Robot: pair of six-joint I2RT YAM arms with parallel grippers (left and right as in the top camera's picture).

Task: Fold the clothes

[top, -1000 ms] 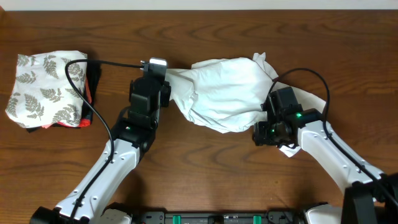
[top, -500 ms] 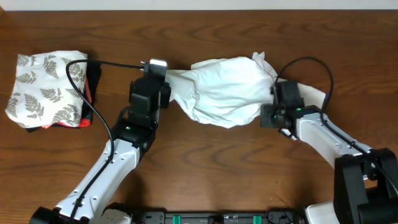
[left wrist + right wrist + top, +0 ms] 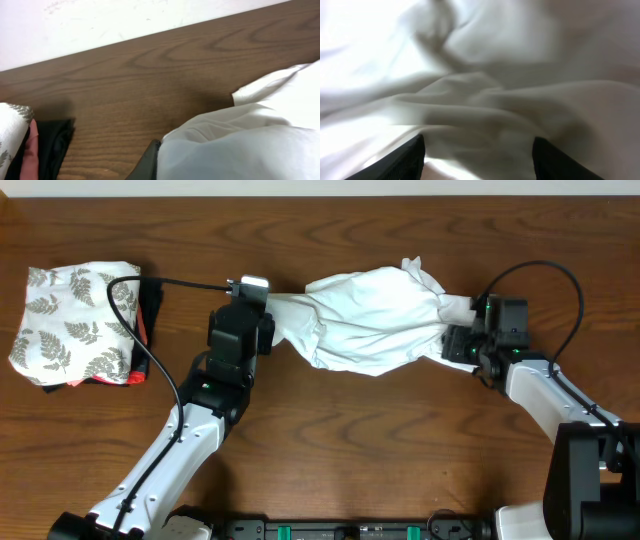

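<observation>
You are looking at the white T-shirt (image 3: pixel 370 320) lying bunched across the far middle of the table (image 3: pixel 330 430), drawn out lengthwise between your two arms. Your left claw (image 3: pixel 268 315) is sitting at the shirt's left end, closed tight on the fabric. In the left wrist view, the cloth is gathering right against the dark finger (image 3: pixel 148 164) at the bottom edge. Your right claw (image 3: pixel 452 343) is meeting the shirt's right end, where the fabric is narrowing into a neck. In the right wrist view, its two fingers (image 3: pixel 410 157) are standing wide apart with rumpled white cloth filling the space between them. They are not actually pinching it. The shirt's print is not showing in any view. Off at the left end of the table, well apart from the shirt, the folded fern-leaf cloth (image 3: pixel 70 320) is resting on the black and red garments (image 3: pixel 145 330).
</observation>
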